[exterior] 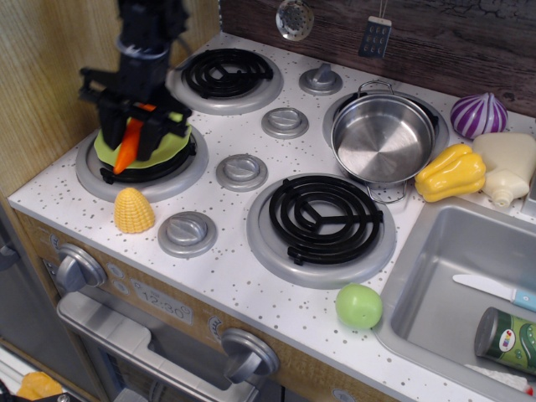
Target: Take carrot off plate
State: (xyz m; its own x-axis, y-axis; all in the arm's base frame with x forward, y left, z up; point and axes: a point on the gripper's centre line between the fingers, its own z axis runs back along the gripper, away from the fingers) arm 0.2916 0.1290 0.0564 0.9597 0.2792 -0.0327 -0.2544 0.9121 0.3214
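Observation:
The orange carrot (pixel 126 148) hangs point-down between the black fingers of my gripper (pixel 131 136), which is shut on it. It is held over the left part of the lime-green plate (pixel 173 146), which lies on the front-left stove burner (pixel 94 177). The carrot's tip sits low, close to the plate's front-left rim; I cannot tell whether it touches. The carrot's green top is hidden by the fingers. The arm comes down from the top left and covers the back of the plate.
A yellow corn piece (pixel 133 209) lies just in front of the burner. A steel pot (pixel 383 138) stands on the back-right burner. A green ball fruit (pixel 358 305) lies near the sink (pixel 452 251). A yellow pepper (pixel 450 172) and purple onion (pixel 478 115) sit at the right.

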